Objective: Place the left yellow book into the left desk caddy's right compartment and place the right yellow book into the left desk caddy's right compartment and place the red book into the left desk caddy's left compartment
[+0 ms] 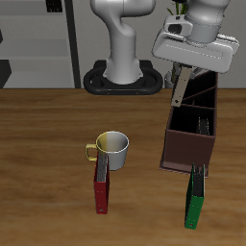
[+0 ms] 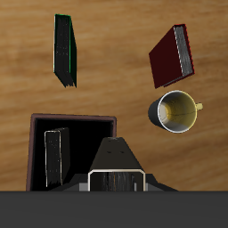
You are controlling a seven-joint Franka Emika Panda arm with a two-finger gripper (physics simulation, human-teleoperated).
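Exterior view shows the pincer (image 1: 181, 93) hanging over the caddy (image 1: 185, 149), clamped on a thin grey book (image 1: 180, 88) held upright above the far end section. Wrist view looks down into the caddy (image 2: 37, 125): a second grey book (image 2: 55, 157) stands on edge inside one walled section, against its side wall. On the counter (image 1: 48, 135), the red book (image 1: 102, 184) stands just in front of a white mug (image 1: 111, 150), and a green book (image 1: 195, 197) stands close to the caddy's front end.
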